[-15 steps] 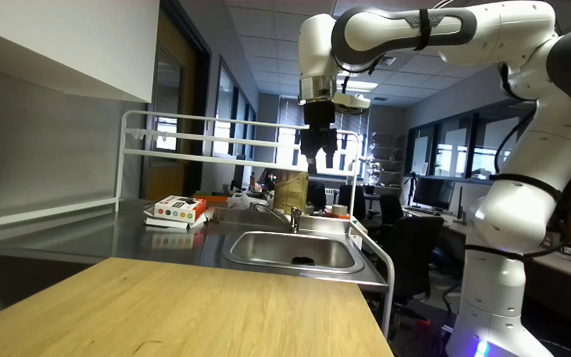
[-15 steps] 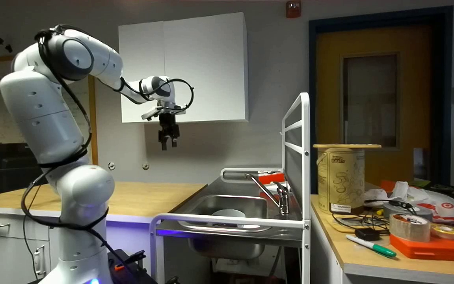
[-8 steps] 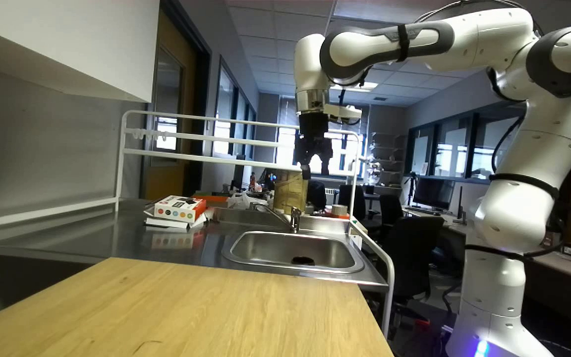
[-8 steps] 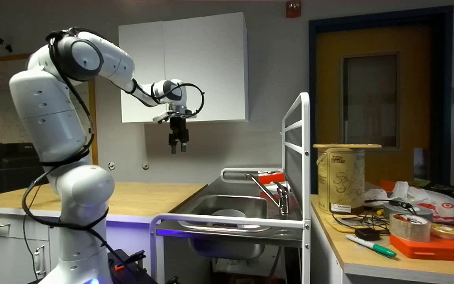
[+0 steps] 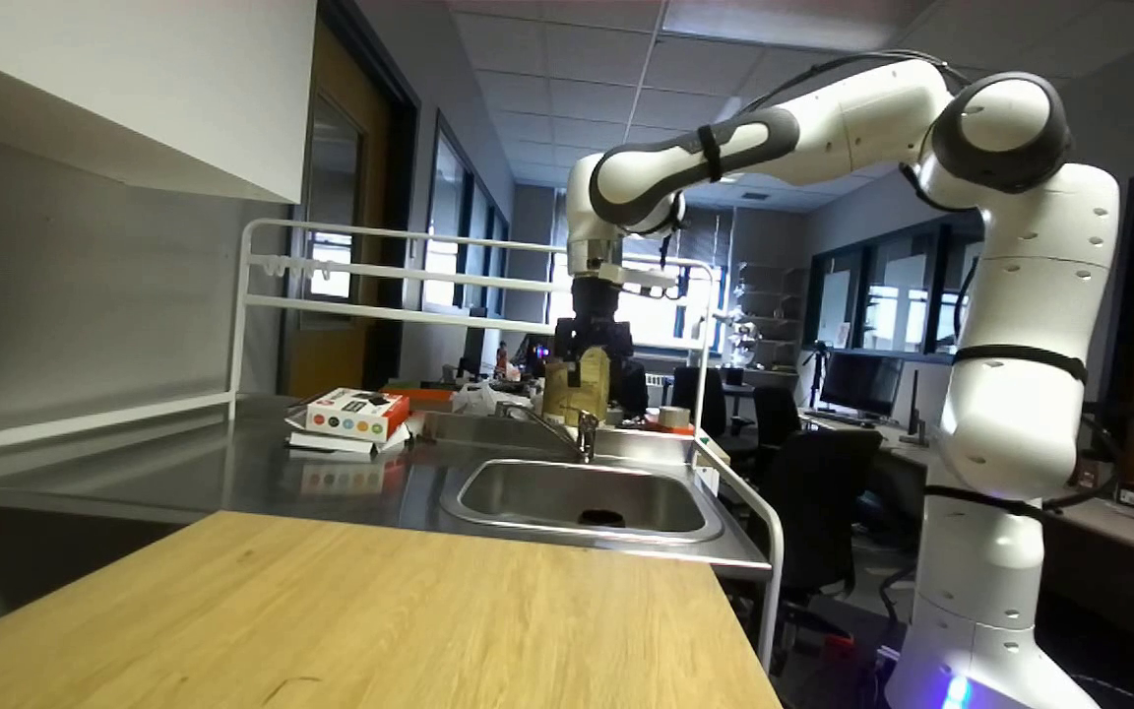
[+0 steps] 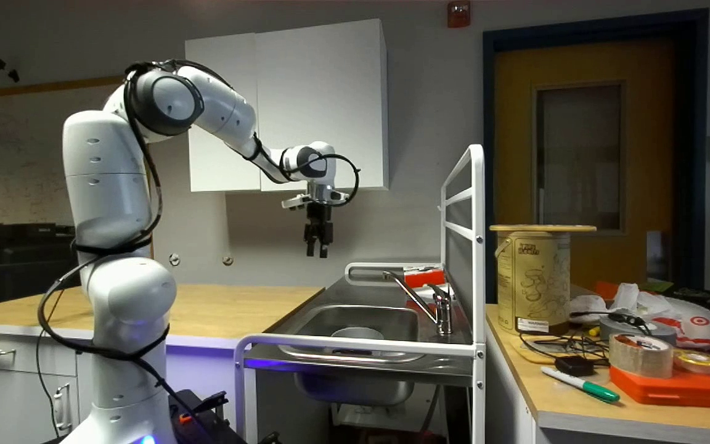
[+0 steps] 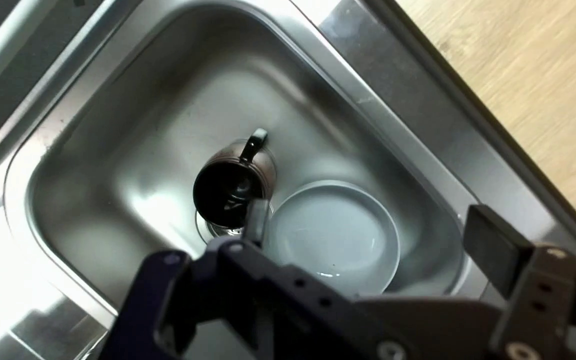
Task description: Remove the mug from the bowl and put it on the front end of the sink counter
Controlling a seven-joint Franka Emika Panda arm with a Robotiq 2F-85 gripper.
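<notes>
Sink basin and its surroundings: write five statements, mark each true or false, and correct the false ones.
1. The dark mug and the gray dish are both in the sink basin. True.
2. The mug is inside the dish. False: it is beside it.
3. The pincer hangs higher than the basin. True.
4. The pincer is shut on the mug. False: it is open and holds nothing.
5. In an exterior view, the green-capped marker lies on a wooden tabletop. True.

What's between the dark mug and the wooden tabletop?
From the mug toward the upper right, the wrist view shows bare basin, then sink rim, then steel counter.
</notes>
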